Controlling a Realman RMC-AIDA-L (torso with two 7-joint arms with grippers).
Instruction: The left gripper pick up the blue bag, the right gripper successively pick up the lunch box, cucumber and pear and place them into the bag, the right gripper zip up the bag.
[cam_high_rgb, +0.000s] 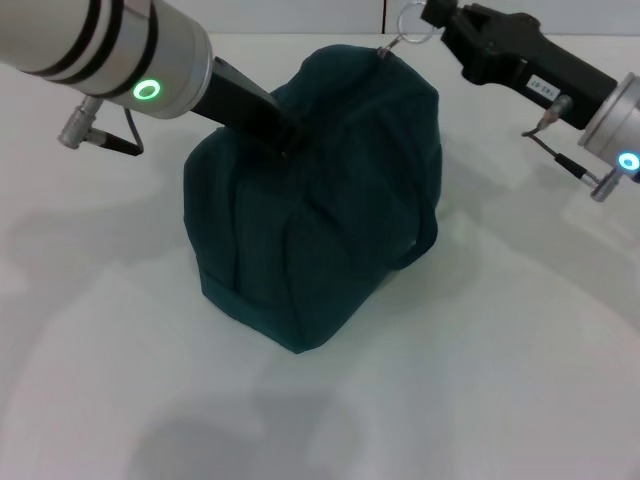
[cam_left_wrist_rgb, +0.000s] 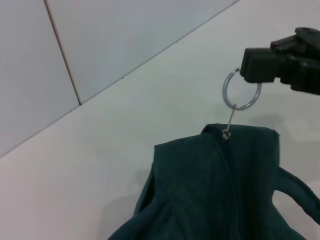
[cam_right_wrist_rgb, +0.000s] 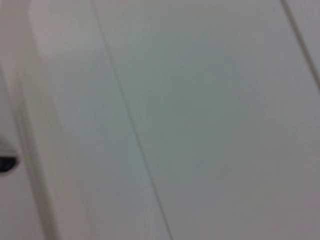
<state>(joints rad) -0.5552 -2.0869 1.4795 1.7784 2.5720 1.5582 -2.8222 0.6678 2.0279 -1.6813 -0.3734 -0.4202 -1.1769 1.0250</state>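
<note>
The right gripper (cam_high_rgb: 432, 17) pinches the ring zip pull (cam_left_wrist_rgb: 241, 91) just above the blue bag (cam_high_rgb: 320, 200), which stands on the white table (cam_high_rgb: 480, 380). The left gripper (cam_high_rgb: 290, 135) grips the bag's top fabric; its fingertips are buried, so their spread cannot be told.

Blue bag (cam_left_wrist_rgb: 220, 195) fills the lower part of the left wrist view, top seam closed, zip line running down its middle; metal ring zip pull (cam_left_wrist_rgb: 241, 91) stands above the bag's top corner, joined to the slider by a thin link; right gripper (cam_left_wrist_rgb: 252, 70) is a black block coming in from the side, its tip touching the ring's upper edge, fingers closed on it; a loop handle (cam_left_wrist_rgb: 300, 192) hangs off the bag's side; white table (cam_left_wrist_rgb: 100, 165) beneath; pale wall panels (cam_left_wrist_rgb: 125, 35) behind, with a thin seam between them.
</note>
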